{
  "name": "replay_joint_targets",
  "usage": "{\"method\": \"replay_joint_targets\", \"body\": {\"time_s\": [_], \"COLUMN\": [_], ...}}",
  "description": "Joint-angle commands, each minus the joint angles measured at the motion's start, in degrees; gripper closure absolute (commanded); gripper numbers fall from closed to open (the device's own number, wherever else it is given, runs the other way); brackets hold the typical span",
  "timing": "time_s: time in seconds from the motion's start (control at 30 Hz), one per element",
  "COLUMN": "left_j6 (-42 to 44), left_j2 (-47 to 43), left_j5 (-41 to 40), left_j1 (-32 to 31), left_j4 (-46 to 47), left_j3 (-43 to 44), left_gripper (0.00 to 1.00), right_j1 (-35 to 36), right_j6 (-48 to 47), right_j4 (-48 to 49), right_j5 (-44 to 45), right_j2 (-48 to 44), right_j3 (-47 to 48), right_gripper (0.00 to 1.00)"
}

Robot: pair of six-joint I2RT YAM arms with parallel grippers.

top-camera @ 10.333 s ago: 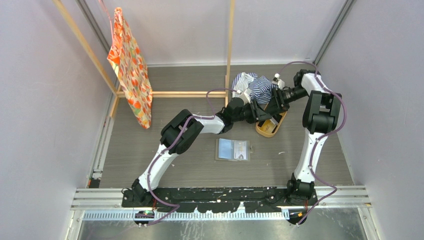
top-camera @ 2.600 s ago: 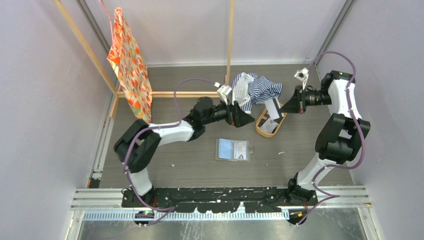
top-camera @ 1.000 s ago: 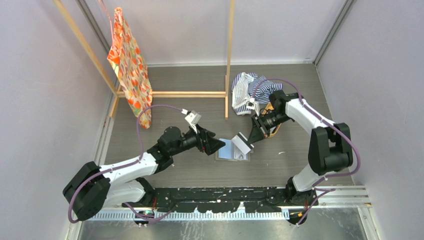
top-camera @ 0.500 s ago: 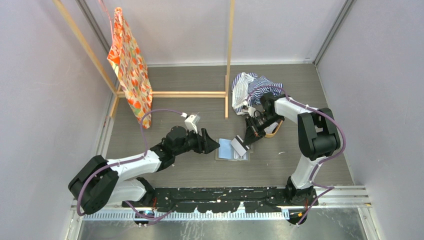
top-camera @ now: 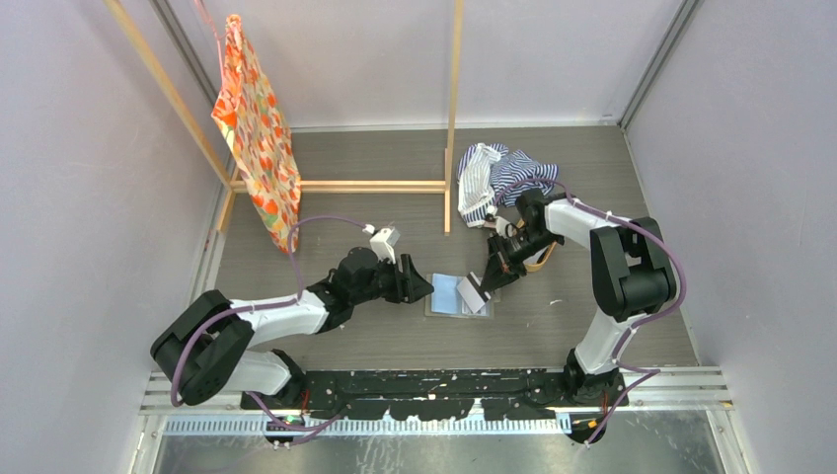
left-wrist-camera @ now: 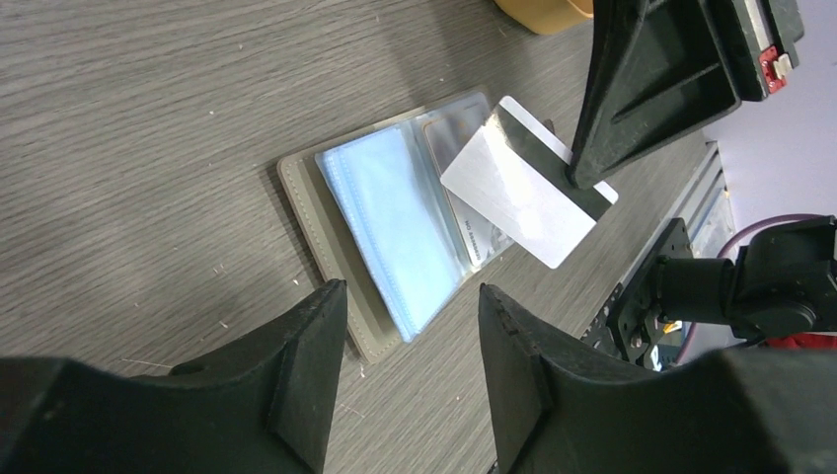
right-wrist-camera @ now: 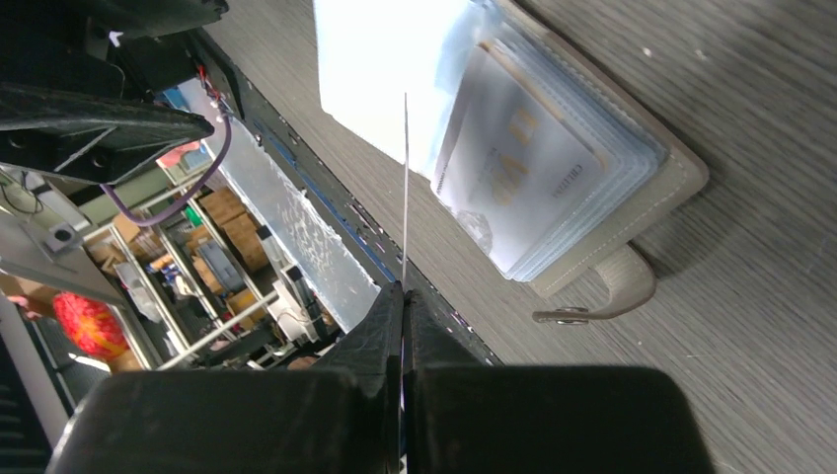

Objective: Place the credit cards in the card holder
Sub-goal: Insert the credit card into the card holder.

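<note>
Top view: your left gripper [top-camera: 426, 287] sat low over the table [top-camera: 582, 286], just left of the open card holder [top-camera: 446, 292]. It pointed at the holder, and I could not tell from here how wide it was. Your right gripper [top-camera: 489, 284] came in from the far right and pinched a white card [top-camera: 474, 296] over the holder's right half. The card was tilted, not flat. The orange tray [top-camera: 542, 262] lay just behind your right arm and was partly hidden by it. A striped cloth [top-camera: 503, 176] lay further back. A patterned bag [top-camera: 259, 138] hung on the wooden frame [top-camera: 345, 185], well apart at far left.

Left wrist view: your left fingers [left-wrist-camera: 306, 375] stood partly apart with nothing between them, and the holder's near edge lay just past the tips. The holder lay open and flat, with a blue page on the left and clear sleeves on the right. The white card had a dark stripe along its far edge. Your right gripper gripped its far corner, and its low corner hung over the sleeves. I could not tell whether it touched them.

Right wrist view: your right jaws were clamped tight on the card, which showed edge-on as a thin line over the holder's fold. Sleeved cards [right-wrist-camera: 513, 148] showed on the right page. The snap tab [right-wrist-camera: 592, 296] lay loose on the table beside the holder.
</note>
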Motion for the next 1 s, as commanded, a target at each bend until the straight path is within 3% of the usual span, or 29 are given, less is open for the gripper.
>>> {"method": "replay_joint_targets", "body": {"time_s": [0.0,0.5,0.63,0.97], "left_j6": [1.28,-0.73,-0.45,-0.01], "left_j2": [1.11,9.37,10.18,11.85], "left_j5": [-1.68,2.56,1.29,-0.85], "left_j1": [0.02,-0.06,-0.13,-0.77], "left_j4": [-0.71,2.35,-1.56,-8.71], "left_j3": [2.75,3.15,4.08,6.82], "left_gripper": [0.50,0.56,0.63,0.69], "right_j1": [0.07,0.07,0.13,0.17], "right_j6": [5.72,6.41,6.90,6.16], "right_j4": [3.05,4.82,4.90,9.10], "right_j5": [3.31,0.69,1.02,0.42], "right_j2": [-1.99,4.68,6.00,5.19], "right_j3": [-1.00,0.09,0.33,-0.06], "right_gripper": [0.99,0.99,0.99,0.99]}}
